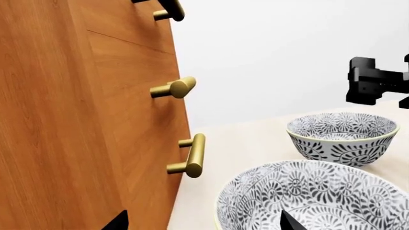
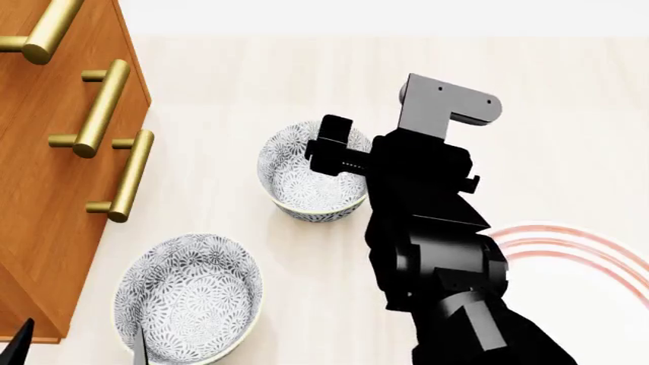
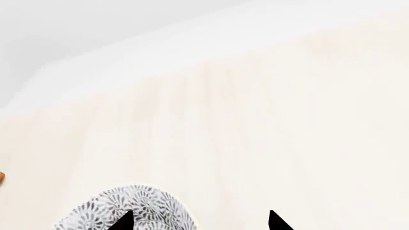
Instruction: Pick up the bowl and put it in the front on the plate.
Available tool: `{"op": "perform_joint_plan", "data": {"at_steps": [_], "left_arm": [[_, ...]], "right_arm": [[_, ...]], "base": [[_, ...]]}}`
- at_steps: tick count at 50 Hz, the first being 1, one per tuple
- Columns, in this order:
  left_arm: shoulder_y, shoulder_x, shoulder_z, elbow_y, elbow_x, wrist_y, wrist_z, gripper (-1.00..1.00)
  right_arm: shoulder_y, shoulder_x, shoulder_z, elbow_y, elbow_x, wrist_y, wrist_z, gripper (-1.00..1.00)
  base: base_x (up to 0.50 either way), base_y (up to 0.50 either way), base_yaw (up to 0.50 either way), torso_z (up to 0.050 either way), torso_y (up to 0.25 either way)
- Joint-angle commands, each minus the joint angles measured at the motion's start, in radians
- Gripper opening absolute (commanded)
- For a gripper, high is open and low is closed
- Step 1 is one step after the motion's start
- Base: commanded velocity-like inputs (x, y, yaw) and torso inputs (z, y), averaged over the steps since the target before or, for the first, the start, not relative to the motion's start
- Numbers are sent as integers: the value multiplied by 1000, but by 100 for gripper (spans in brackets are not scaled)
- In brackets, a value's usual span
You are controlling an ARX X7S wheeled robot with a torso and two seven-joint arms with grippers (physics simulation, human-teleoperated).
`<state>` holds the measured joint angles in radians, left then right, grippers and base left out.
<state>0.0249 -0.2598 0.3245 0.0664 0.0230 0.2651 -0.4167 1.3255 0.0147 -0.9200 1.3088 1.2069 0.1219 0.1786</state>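
Fingertips of the right gripper (image 3: 199,221) are standing apart over the far bowl (image 2: 307,173), gripping nothing. Its arm is hiding the left edge of the red-ringed plate (image 2: 583,247); the left gripper (image 1: 203,221), spread, is hanging beside the near bowl (image 2: 188,293).

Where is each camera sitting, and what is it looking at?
Head view: sits on the robot's head, looks down at the table, two bowls and the plate; the right arm fills the middle.
Left wrist view: sits near the left gripper, looks past the wooden cabinet at both bowls; dark fingertips show.
Right wrist view: sits near the right gripper, looks across the table above the far bowl; two fingertips show.
Shared: head and left wrist views both show the near bowl and far bowl.
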Motion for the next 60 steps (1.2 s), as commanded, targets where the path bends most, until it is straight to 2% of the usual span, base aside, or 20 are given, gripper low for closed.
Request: {"op": "perform_joint_plan", "data": {"at_steps": [1,56,57,60], "left_arm": [[0,11,-21,0,-8,5,12,100],[-9,-4,1,-5,-19,-10,-7,100],[-9,-4,1,-5,-19,-10,-7,100],[-9,-5,3,-6,-20,-9,-8,100]], "right_arm": [[-19,-13,-40,-10,41,-15,-16,100],[-92,-5,-113,-41,54,-17,-20,100],[-92,-3,-114,-46,54,-16,-17,-100],[-88,2,-115,-56,54,-18,-10,-100]], "base": [[0,0,0,0,0],[0,0,0,0,0],[0,0,0,0,0],[0,0,0,0,0]]}}
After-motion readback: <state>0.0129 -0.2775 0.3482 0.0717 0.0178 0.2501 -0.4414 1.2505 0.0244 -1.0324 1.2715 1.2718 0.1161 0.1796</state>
